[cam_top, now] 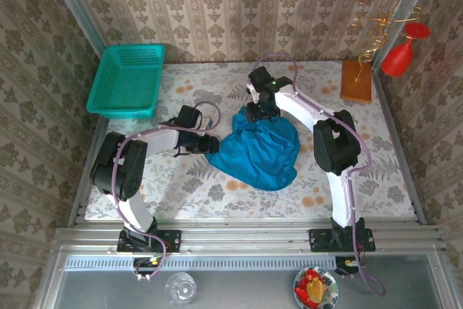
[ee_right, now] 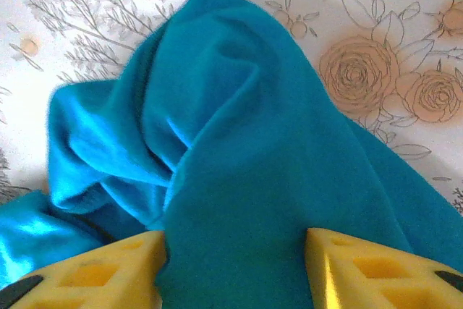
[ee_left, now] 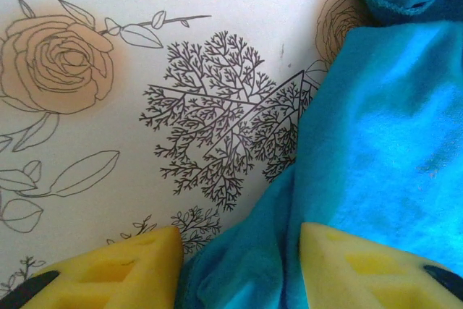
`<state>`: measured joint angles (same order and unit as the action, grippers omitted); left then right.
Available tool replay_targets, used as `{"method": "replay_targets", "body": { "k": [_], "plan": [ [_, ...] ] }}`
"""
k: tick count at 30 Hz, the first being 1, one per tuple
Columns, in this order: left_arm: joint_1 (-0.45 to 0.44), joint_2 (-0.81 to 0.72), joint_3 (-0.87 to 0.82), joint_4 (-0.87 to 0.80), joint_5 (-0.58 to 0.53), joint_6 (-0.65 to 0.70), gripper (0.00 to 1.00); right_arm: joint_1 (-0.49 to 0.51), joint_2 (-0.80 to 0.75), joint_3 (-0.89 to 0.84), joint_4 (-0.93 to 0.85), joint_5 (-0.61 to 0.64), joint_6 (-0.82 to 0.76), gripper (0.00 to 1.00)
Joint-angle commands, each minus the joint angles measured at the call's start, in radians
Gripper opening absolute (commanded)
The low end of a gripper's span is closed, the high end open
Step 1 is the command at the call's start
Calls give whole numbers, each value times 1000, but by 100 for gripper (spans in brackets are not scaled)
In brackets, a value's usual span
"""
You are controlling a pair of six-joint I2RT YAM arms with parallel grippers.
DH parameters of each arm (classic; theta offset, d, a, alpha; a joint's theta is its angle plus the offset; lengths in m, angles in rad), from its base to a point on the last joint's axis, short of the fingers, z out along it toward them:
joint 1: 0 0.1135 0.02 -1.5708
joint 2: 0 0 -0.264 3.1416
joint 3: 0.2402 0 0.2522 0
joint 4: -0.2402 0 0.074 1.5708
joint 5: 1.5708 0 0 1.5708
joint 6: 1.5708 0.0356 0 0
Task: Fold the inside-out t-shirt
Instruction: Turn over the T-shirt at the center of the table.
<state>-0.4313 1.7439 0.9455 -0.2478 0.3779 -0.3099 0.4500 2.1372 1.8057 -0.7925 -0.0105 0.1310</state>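
On floral table [cam_top: 376, 171] w/ wallpapered walls [cam_top: 217, 5]: t-shirt [cam_top: 260, 153]

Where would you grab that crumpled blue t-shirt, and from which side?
Probably its outer edges, not the bunched middle. The t-shirt lies in a crumpled heap, so a thin edge fold is easiest to pinch: the left edge from the left, where the left tool straddles cloth, and the far edge from above, where the right tool sits.

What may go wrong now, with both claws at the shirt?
The t-shirt lies bunched, and the right claw straddles thick folds; closing may catch several layers, so it would not spread. The left claw sits at the cloth's edge beside bare table; its hold may slip.
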Motion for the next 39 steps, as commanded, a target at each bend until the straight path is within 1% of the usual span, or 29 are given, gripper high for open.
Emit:
{"method": "replay_targets", "body": {
  "k": [1,3,6,7,10,11,13,16,21,24,26,29,32,34,35,37,38,39],
  "plan": [
    [1,-1,-5,-74,-42,20,46,10,21,37,-42,24,-13,42],
    [-5,-7,-5,-78,-28,25,39,10,20,41,-41,26,-11,31],
    [-5,-17,-18,-55,4,15,23,10,0,49,-35,43,-7,15],
    [-4,-25,-21,-48,3,10,18,10,-13,55,-34,55,-5,11],
    [20,-75,-16,-42,0,0,2,7,-63,85,-41,107,-6,7],
    [35,-99,-8,-43,4,-2,0,3,-83,101,-46,120,-9,6],
    [74,-150,22,-61,10,-1,0,-10,-125,137,-58,148,-16,3],
    [144,-225,123,-120,22,19,0,-43,-185,213,-81,176,-24,0],
    [265,-293,401,-253,57,58,0,-118,-277,370,-142,215,-50,0],
    [328,-325,554,-304,78,59,0,-167,-359,392,-156,229,-52,0],
    [361,-362,608,-319,80,56,0,-197,-433,342,-149,241,-46,0],
    [400,-439,593,-329,63,54,0,-238,-593,132,-86,257,-17,0],
    [418,-529,468,-335,49,52,0,-269,-785,-174,0,255,36,0],
    [416,-576,337,-330,66,30,0,-295,-885,-373,38,260,86,0],
    [413,-588,258,-316,81,15,0,-311,-918,-450,47,259,108,3],
    [390,-606,89,-257,113,-29,0,-337,-951,-575,55,253,146,17],
    [369,-608,11,-225,119,-46,0,-341,-952,-607,49,248,155,22],
    [350,-605,-46,-201,117,-58,0,-341,-946,-621,43,242,160,24]
  ]
}}
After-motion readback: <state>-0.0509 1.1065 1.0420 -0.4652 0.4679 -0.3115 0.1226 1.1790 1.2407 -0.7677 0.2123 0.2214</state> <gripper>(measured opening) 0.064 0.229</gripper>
